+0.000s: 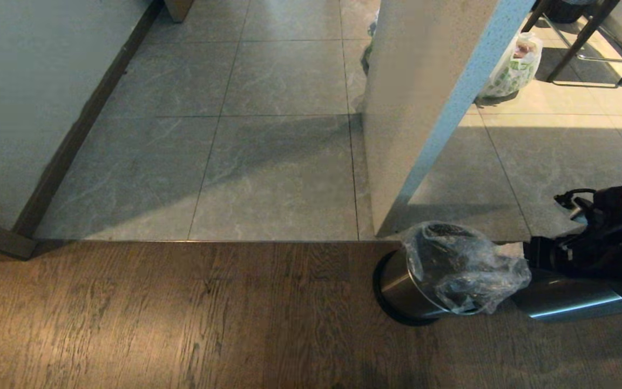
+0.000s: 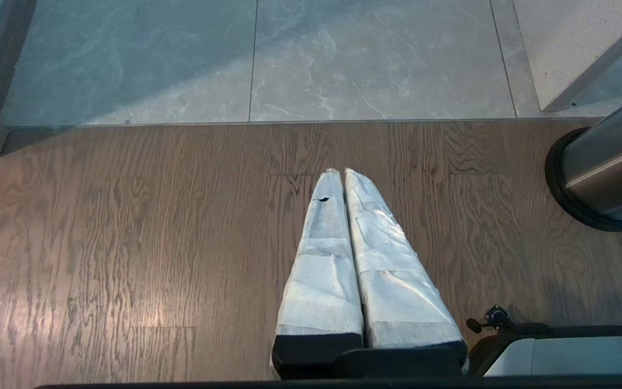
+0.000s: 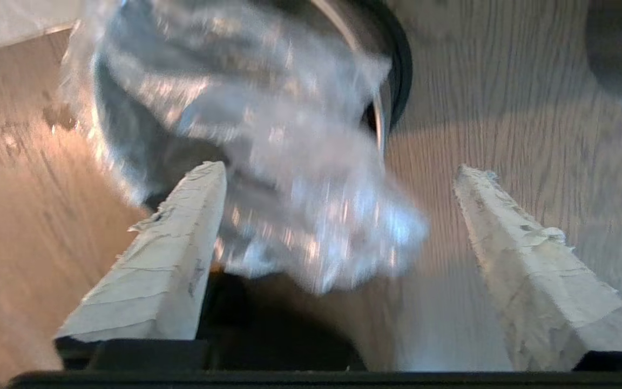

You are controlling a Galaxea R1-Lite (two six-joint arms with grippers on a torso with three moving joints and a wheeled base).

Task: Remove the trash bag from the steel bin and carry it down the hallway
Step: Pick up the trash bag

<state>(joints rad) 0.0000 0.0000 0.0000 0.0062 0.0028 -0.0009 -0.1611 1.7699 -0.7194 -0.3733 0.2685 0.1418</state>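
The steel bin (image 1: 403,283) stands on the wood floor at the foot of a pale pillar. The clear crinkly trash bag (image 1: 462,265) is bunched over the bin's mouth and spills down its right side. My right arm (image 1: 602,243) reaches in from the right, level with the bin top. In the right wrist view my right gripper (image 3: 340,167) is open wide, its taped fingers (image 3: 165,259) on either side of a loose fold of the trash bag (image 3: 311,216), with the bin rim (image 3: 394,70) behind. My left gripper (image 2: 338,173) hangs shut and empty over the wood floor, left of the bin (image 2: 608,167).
The hallway tiles (image 1: 278,162) begin just beyond the wood floor, between a wall with dark baseboard (image 1: 73,135) and the pillar (image 1: 424,108). Past the pillar sits a white shopping bag with green print (image 1: 511,67) beside metal stool legs (image 1: 586,48). A silvery cylinder (image 1: 570,302) lies under my right arm.
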